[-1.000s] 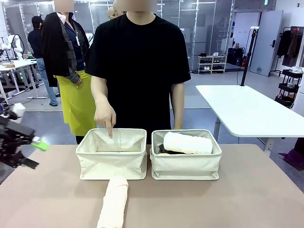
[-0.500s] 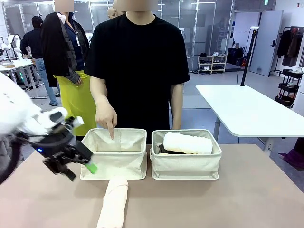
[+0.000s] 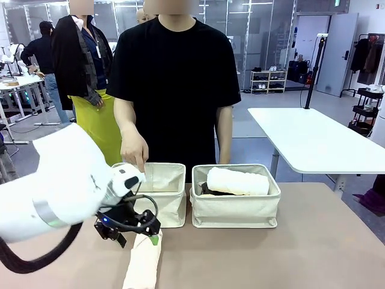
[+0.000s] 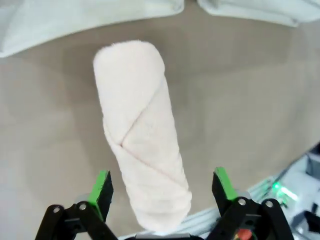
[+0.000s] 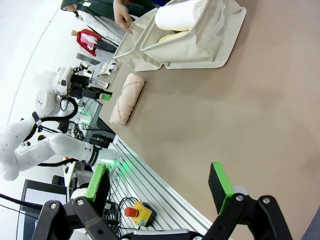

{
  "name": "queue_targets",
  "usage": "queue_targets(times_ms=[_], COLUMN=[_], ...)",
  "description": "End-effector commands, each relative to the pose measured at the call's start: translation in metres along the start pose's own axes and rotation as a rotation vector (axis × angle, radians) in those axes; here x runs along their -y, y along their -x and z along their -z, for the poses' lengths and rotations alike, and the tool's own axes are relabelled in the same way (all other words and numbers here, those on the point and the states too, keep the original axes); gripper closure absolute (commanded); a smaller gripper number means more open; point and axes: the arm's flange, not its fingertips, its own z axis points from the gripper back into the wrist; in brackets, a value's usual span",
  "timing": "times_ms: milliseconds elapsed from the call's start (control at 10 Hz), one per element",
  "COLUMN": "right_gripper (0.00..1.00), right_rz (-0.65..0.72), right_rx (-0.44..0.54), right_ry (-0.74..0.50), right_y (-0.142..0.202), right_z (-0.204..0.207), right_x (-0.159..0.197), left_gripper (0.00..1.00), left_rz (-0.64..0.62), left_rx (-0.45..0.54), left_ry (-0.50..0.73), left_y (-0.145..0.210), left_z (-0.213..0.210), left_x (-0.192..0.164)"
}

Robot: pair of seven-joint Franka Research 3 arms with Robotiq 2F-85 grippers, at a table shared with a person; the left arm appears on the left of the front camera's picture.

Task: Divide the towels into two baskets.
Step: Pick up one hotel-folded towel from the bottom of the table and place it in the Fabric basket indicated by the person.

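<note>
The pale cream terry towel rolled into a thick cylinder (image 4: 142, 137) is being framed directly between the green pads of the left gripper (image 4: 162, 187), its near end just under the wrist and its far end pointing away toward the bins. It is lying loose on the brown table (image 3: 313, 253), not yet touched. The jaws are being held wide apart, one pad on each side of the roll with nothing between them but towel and table.

The roll is being judged soft, light and springy: it is likely to squash under the pads rather than resist, and a diagonal flap across its middle looks free to unwind. A hold across the thick middle, over that flap, is being judged the safest place, since a pinch at either end may let the rest sag or unroll.

In the front view the left arm is reaching in low across the table, wrist bent down, the gripper hovering just above the near half of the towel. The right gripper (image 5: 160, 192) is hanging open and empty, well clear of the work.

Beyond the left gripper, the left rectangular cream canvas basket (image 3: 162, 208) is being pointed into by the person's hand (image 3: 133, 150). Farther to the side, the right cream canvas basket (image 3: 236, 211) is holding a white rolled towel (image 3: 238, 180) on top of a dark one.
</note>
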Motion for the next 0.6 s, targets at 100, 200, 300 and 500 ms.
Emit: queue_targets(times_ms=[100, 200, 300, 500], right_gripper=[0.0, 0.0, 0.0, 0.0], right_rz=[-0.019, -0.019, -0.019, -0.019], right_rx=[0.016, 0.016, 0.016, 0.016], right_ry=[-0.009, -0.009, -0.009, -0.009], right_y=[0.001, 0.001, 0.001, 0.001], right_z=[0.001, 0.001, 0.001, 0.001], right_x=[-0.003, -0.003, -0.003, -0.003], left_gripper=[0.0, 0.0, 0.0, 0.0], left_rz=[-0.128, -0.144, -0.109, -0.123], left_rx=[0.141, 0.097, 0.06, -0.014], left_ry=[-0.207, -0.223, -0.208, -0.185], left_y=[0.06, 0.061, 0.06, 0.056], left_z=[0.022, 0.029, 0.034, 0.04], left_x=[-0.019, -0.02, -0.022, -0.027])
